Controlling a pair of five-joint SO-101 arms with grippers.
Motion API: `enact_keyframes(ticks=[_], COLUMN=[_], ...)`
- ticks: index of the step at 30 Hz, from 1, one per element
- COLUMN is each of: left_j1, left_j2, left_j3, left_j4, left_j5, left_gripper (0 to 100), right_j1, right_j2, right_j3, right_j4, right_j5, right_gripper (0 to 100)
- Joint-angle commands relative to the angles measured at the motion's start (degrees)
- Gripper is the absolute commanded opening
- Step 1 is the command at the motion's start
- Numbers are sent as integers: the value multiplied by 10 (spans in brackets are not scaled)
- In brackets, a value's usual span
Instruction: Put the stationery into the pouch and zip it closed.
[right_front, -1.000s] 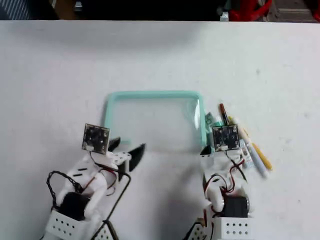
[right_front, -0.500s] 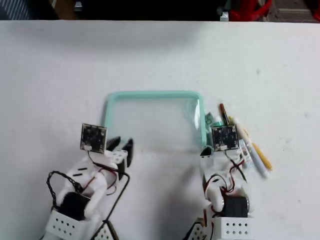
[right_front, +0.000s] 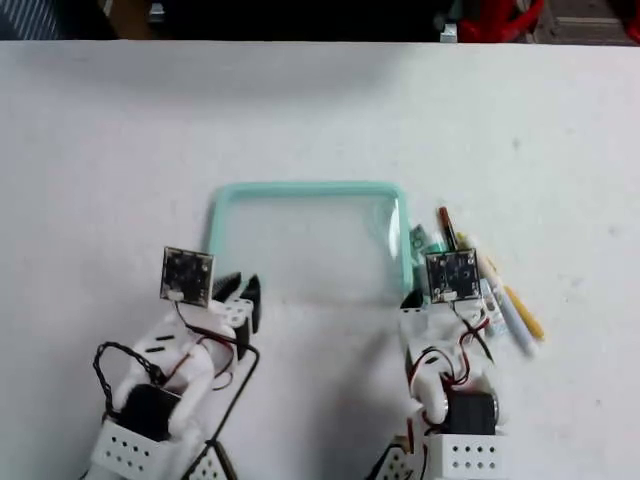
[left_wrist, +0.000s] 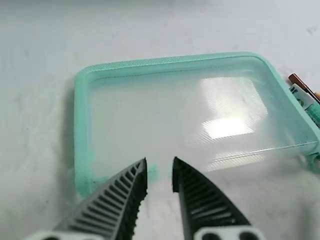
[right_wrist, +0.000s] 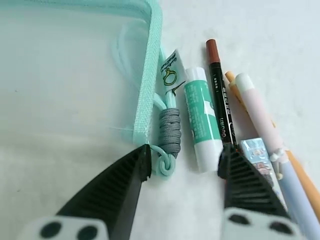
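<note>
Mint-edged clear plastic pouch (right_front: 300, 187) lies flat on white table (right_front: 100, 120), nothing visible inside. Stationery lies just beside pouch's right edge: green-white glue stick (right_wrist: 202, 120), brown pen (right_wrist: 220, 100), pastel pens (right_front: 508, 312), next to grey-wrapped zip cord (right_wrist: 169, 130). Right gripper (right_wrist: 185, 157) spread wide, empty, straddling cord and glue stick, likely lining up pick. Left gripper (left_wrist: 159, 167) parted by narrow gap, empty, at pouch's near-left corner, probably to steady it.

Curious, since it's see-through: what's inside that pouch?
Nothing visible through the clear pouch, just table. Pens and a green stick lie outside its zipper side. The left claw covers part of its near edge.
</note>
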Motion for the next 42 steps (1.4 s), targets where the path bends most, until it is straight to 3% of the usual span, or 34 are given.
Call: enact_keyframes(ticks=[1,5,9,12,16,24,32,37,42], left_j1=[3,-7,-8,-7,-8,-8,-114,-123,-125], left_j2=[-1,-1,-1,-3,-4,-4,-1,-1,0], left_j3=[-1,-1,-1,-1,-1,-1,-1,-1,-1], left_j4=[-4,18,18,18,-13,-15,-79,-88,-98], left_j5=[6,33,41,18,-1,-11,-11,-11,-11], left_gripper=[255,379,350,261,27,105,105,106,109], right_j1=[7,7,7,6,3,7,7,7,7], right_j2=[-2,-2,-2,-3,-5,-2,-4,-6,-6], right_j3=[4,4,4,4,4,4,4,4,4], right_j4=[2,2,17,31,19,-5,-8,-9,-126], right_j5=[-4,-4,-4,-4,0,-3,1,-2,0], right_gripper=[252,252,245,169,9,185,197,198,198])
